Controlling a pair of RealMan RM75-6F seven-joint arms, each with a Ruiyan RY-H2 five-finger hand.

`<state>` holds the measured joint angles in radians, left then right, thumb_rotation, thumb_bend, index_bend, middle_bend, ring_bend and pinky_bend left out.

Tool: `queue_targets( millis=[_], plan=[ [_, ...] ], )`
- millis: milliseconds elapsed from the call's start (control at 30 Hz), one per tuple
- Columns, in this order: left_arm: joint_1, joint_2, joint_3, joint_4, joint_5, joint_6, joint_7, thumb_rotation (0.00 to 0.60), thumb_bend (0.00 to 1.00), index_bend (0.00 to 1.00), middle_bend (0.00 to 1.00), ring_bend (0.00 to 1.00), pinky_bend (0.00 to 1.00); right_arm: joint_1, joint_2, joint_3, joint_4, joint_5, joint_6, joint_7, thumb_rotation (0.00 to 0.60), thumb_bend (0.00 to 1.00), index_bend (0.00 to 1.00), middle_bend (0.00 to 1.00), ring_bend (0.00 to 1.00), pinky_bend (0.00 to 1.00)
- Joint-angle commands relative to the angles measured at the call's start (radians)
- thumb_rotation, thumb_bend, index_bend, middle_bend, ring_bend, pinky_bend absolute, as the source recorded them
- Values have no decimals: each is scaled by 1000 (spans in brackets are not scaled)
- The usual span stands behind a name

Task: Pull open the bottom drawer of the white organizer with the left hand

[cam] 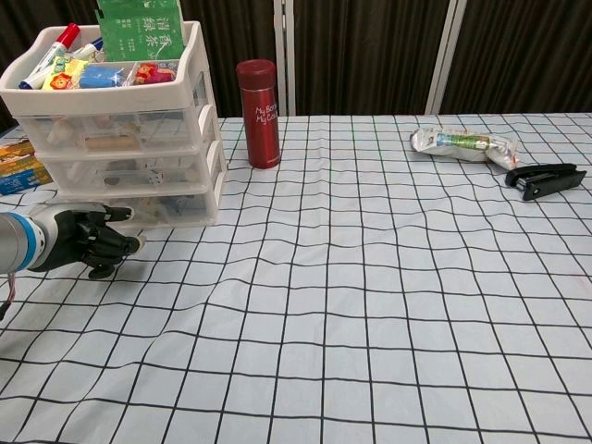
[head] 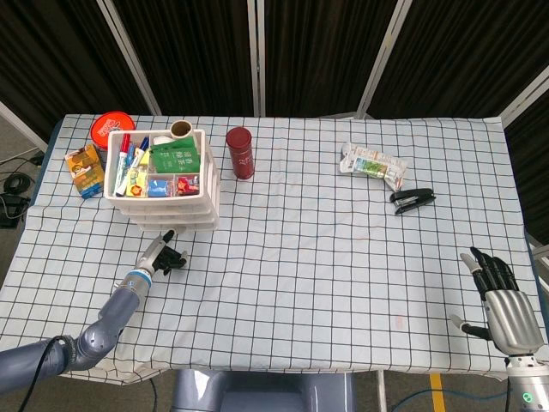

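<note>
The white three-drawer organizer (head: 163, 176) (cam: 116, 120) stands at the table's back left, its top tray full of markers and packets. Its bottom drawer (head: 176, 225) (cam: 162, 208) is pushed in. My left hand (head: 167, 255) (cam: 88, 242) lies low on the cloth just in front of that drawer's left part. Its dark fingers are loosely bent and hold nothing. One fingertip (cam: 120, 213) reaches up to the drawer front; whether it touches is unclear. My right hand (head: 502, 296) rests at the front right edge with fingers spread, empty.
A red flask (head: 239, 153) (cam: 259, 113) stands right of the organizer. A snack packet (head: 373, 163) (cam: 460, 142) and a black stapler (head: 412, 200) (cam: 546, 178) lie at the back right. An orange box (head: 84, 170) and a red lid (head: 111, 129) sit left of the organizer.
</note>
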<state>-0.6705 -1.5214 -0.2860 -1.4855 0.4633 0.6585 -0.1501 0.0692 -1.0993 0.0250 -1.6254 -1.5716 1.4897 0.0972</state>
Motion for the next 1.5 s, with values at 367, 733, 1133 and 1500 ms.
queue_targets(
  millis=[367,733,1133,1500],
  plan=[
    [7,-16,-17,42,42,-100,-88,600,647,61,958,925,811,2,-2,-1,0,1,-4,-6,600,30,29,0,0,0],
    [28,-21,-20,52,122,-131,-146,600,647,101,958,924,811,2,-5,-2,0,1,-7,-12,600,30,29,0,0,0],
    [55,-7,0,26,211,-135,-177,600,648,192,958,925,811,2,-5,-1,0,3,-7,-12,600,30,29,0,0,0],
    [110,48,25,-52,320,-110,-197,600,648,218,958,925,811,2,-6,-1,-1,4,-6,-13,600,30,29,0,0,0]
  ],
)
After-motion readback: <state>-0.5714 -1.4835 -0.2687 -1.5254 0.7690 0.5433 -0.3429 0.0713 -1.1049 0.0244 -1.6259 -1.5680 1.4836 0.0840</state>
